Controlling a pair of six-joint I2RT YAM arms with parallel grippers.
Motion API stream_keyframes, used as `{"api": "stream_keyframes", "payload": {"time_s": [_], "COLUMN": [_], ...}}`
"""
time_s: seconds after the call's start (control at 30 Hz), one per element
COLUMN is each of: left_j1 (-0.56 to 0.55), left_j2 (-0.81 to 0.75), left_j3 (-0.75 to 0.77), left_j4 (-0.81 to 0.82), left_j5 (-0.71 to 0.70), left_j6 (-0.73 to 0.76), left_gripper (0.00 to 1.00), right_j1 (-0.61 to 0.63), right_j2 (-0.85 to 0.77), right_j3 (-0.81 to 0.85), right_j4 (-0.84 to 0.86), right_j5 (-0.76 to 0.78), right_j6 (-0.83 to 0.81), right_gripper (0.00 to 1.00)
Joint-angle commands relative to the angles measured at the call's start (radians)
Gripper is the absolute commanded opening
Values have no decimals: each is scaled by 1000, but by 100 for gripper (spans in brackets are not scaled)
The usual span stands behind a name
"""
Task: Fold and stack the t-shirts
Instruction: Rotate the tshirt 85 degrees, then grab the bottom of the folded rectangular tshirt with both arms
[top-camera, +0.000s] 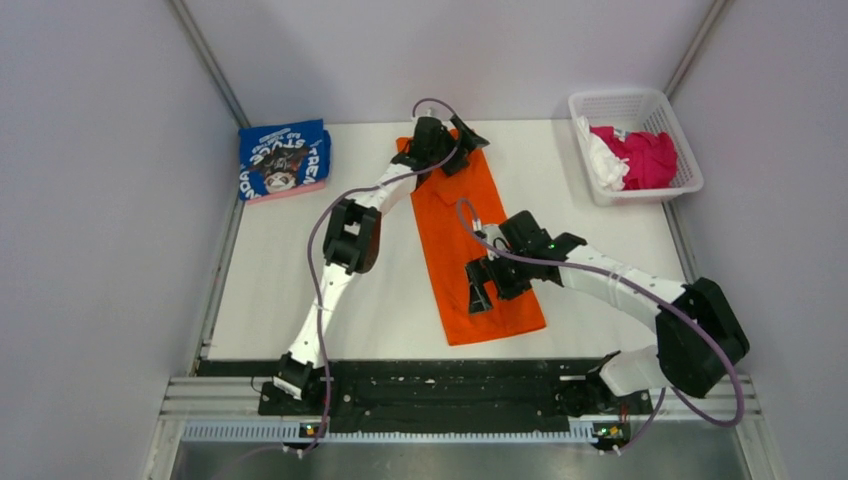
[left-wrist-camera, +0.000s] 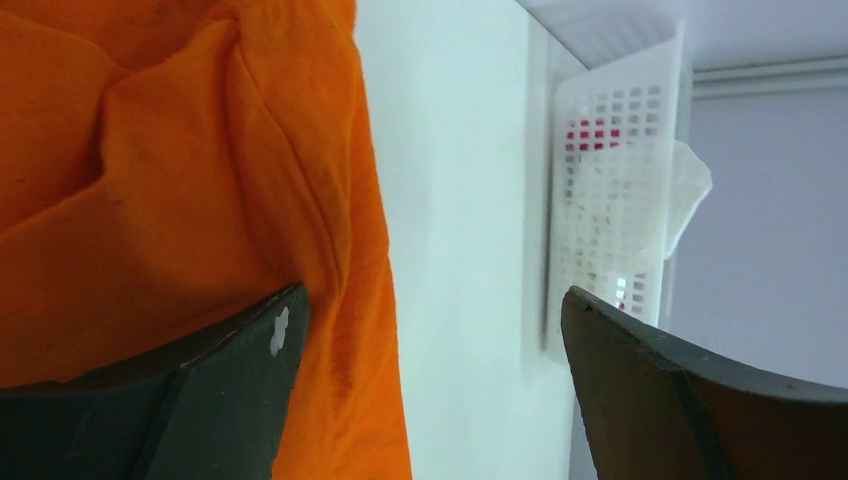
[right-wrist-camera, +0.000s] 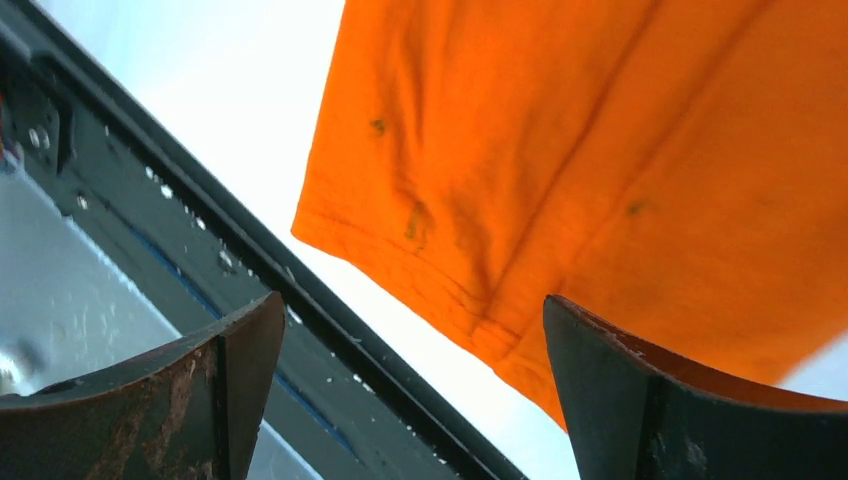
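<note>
Both grippers stand fully open and empty: my right gripper hangs over the near hem of the orange t-shirt, my left gripper over its far right corner. The shirt lies as a long strip mid-table, so I judge the end-to-end fold is in hand; next, lower, pinch the hem, and carry it to the far end. The folded blue t-shirt lies far left.

a white table carries an orange t-shirt spread as a long folded strip down its middle, a folded blue t-shirt at the far left corner, pink edge showing beneath, and a white basket at the far right corner.
</note>
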Motion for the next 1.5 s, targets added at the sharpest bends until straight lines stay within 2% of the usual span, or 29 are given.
{"api": "stream_keyframes", "payload": {"time_s": [0.0,0.07,0.13,0.2,0.3,0.37,0.43,0.53,0.6,0.67,0.77,0.87,1.03,1.13,1.17,1.2,1.27,1.47], "left_j1": [13,8,-7,-45,-147,-218,-280,-401,-480,-536,-584,-595,-607,-608,-608,-607,-608,-607], "left_j2": [-99,-246,-419,-621,-899,-1047,-1161,-1272,-1306,-1298,-1235,-1140,-1048,-1029,-1026,-1022,-1012,-1065], "left_j3": [49,-11,-147,-344,-694,-924,-1154,-1355,-1433,-1468,-1488,-1456,-1406,-1377,-1371,-1360,-1339,-1388], "left_j4": [69,-37,-155,-261,-375,-393,-406,-439,-449,-446,-380,-380,-409,-465,-478,-491,-526,-534], "left_j5": [85,112,104,54,-136,-187,-163,-188,-191,-183,-172,-139,-144,-199,-213,-222,-226,-216], "left_j6": [42,159,258,364,462,447,389,287,220,147,123,128,138,138,140,145,151,126], "left_gripper": [99,99,99,99,99,99,97,94,90,85,78,67,51,42,37,27,1,0], "right_j1": [-57,-152,-235,-304,-329,-329,-330,-330,-331,-331,-331,-331,-331,-331,-331,-331,-331,-321], "right_j2": [-130,-169,-223,-275,-319,-325,-323,-337,-360,-380,-403,-403,-406,-395,-391,-387,-377,-318], "right_j3": [39,4,-41,-80,-122,-158,-195,-229,-258,-275,-301,-313,-329,-336,-340,-348,-357,-382], "right_j4": [-18,-20,-18,-26,-56,-61,-67,-80,-74,-81,-75,-68,-66,-61,-56,-50,-39,-6], "right_j5": [193,165,174,205,211,223,246,259,278,312,315,295,305,302,296,288,276,232], "right_j6": [130,206,257,292,331,363,383,392,387,386,388,400,408,411,411,411,411,409], "right_gripper": [99,99,99,99,98,94,90,82,77,73,69,64,61,59,57,56,54,50]}}
